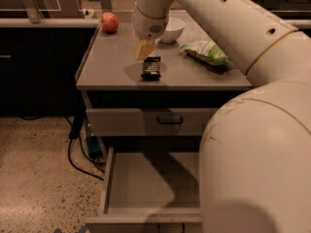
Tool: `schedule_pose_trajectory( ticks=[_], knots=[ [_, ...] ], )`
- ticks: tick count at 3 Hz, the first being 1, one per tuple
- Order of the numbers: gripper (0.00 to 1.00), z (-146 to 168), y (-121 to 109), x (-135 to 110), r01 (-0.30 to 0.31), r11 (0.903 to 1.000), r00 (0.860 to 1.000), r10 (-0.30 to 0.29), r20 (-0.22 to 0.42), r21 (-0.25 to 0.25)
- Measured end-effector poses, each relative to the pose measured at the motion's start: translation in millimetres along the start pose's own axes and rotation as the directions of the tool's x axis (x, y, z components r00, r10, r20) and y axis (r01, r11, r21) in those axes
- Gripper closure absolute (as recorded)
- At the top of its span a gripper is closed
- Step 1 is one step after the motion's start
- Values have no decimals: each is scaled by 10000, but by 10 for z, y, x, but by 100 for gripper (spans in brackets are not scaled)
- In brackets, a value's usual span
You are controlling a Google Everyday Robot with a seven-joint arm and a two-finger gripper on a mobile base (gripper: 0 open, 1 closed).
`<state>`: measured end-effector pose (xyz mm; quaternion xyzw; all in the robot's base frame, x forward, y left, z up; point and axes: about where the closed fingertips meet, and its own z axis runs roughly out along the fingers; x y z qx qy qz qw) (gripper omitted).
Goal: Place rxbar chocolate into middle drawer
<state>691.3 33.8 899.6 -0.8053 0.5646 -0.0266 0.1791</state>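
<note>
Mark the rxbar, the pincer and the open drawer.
rxbar chocolate (151, 68): camera view, wrapper centre.
pincer (144, 55): camera view, its tip, just above the bar's far end.
open drawer (108, 178): camera view, left wall.

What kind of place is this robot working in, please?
Probably an office kitchenette or break room: a grey drawer cabinet holds an apple, a white bowl and a snack bag. The gripper hangs close above the rxbar chocolate on its top.

Glossy black-wrapped bar (151, 68) on a smooth matt grey table (107, 72), just below the pale, plastic-looking hand (144, 49); crinkly shiny bag (206, 51); glazed white bowl (171, 29).
</note>
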Motion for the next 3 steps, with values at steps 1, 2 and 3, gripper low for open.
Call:
schedule_pose_trajectory(
  ticks=[1,2,3],
  knots=[
    [100,-93,4,18,-269,9991,9993,278,-256,321],
    [100,-513,21,46,-837,9821,9862,1059,-1274,1685],
    [82,-749,81,165,-1084,9695,9714,1503,-1839,2199]
  ],
)
